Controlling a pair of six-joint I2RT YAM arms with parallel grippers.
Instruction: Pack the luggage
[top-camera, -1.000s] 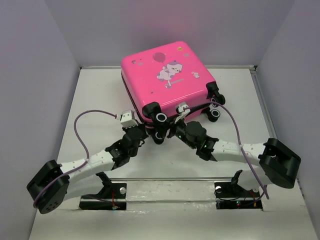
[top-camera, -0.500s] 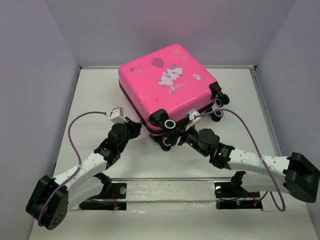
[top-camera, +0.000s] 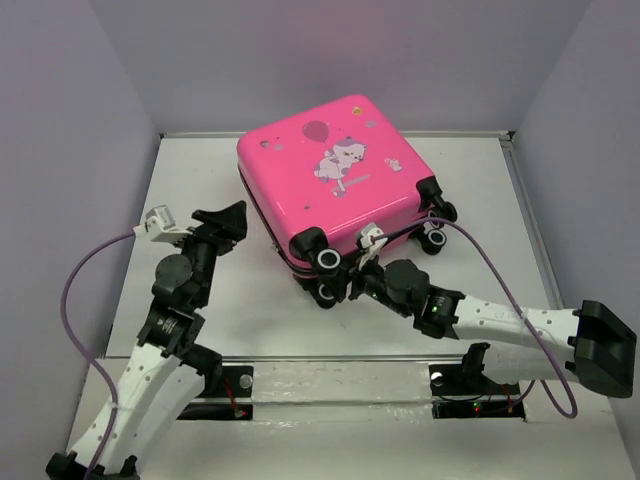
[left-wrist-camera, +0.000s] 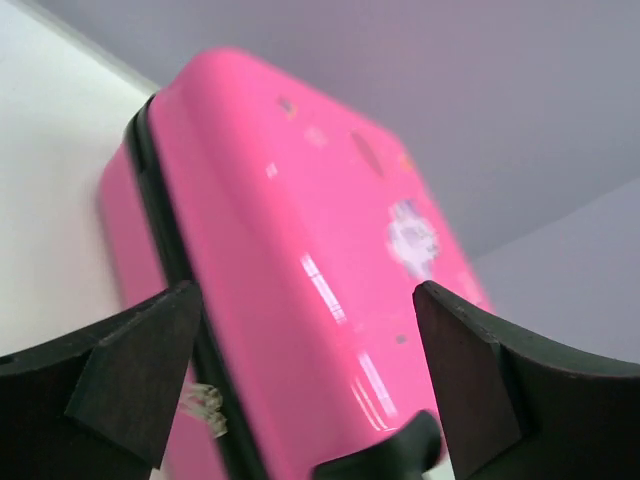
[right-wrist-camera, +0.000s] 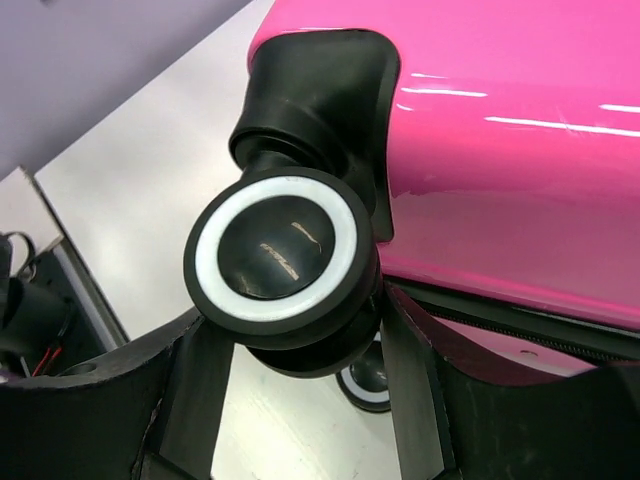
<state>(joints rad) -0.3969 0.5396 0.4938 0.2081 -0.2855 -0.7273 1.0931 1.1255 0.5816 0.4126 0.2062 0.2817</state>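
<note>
Luggage (top-camera: 335, 175) lies closed on the bench (top-camera: 250, 320); left gripper (top-camera: 222, 218) is spread wide, apart from it. Right gripper (right-wrist-camera: 300, 350) straddles a caster wheel (right-wrist-camera: 275, 250) — clamping cannot be told — so a pull may swivel the wheel and slip

A lab test booth: plain grey walls (top-camera: 330, 50) enclose a white table (top-camera: 190, 170).
</note>
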